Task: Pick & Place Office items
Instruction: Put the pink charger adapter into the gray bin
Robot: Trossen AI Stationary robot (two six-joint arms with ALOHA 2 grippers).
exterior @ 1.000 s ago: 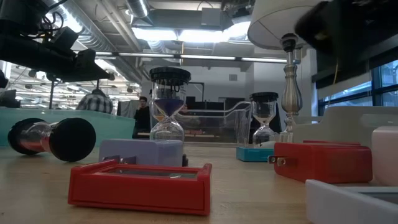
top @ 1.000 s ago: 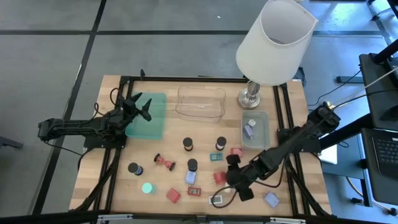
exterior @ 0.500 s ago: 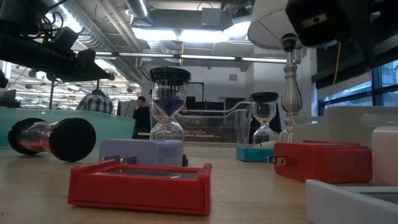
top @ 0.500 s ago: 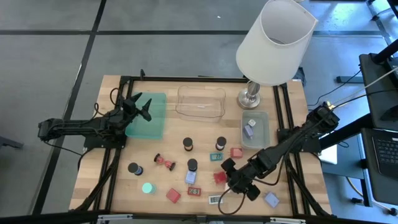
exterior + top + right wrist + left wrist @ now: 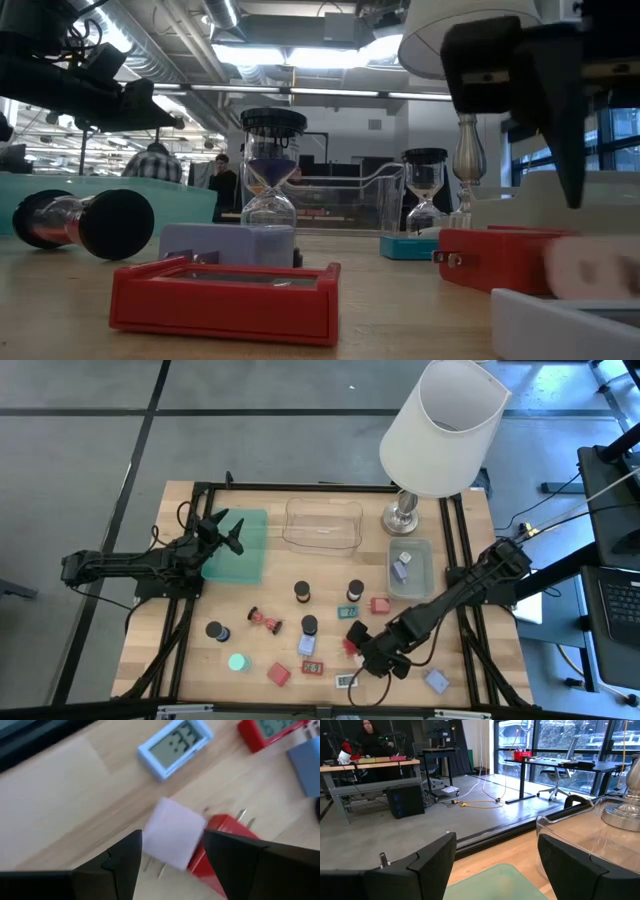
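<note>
While my right gripper (image 5: 172, 851) hangs low over the counter (image 5: 190, 650) near its front edge, its fingers (image 5: 125, 857) stand apart around a white plug block (image 5: 174, 839) that lies touching a red plug block (image 5: 227, 836). A pale blue digital clock (image 5: 174, 747) sits beyond. My left gripper (image 5: 222, 533) waits, spread, over the green tray (image 5: 250, 560).
</note>
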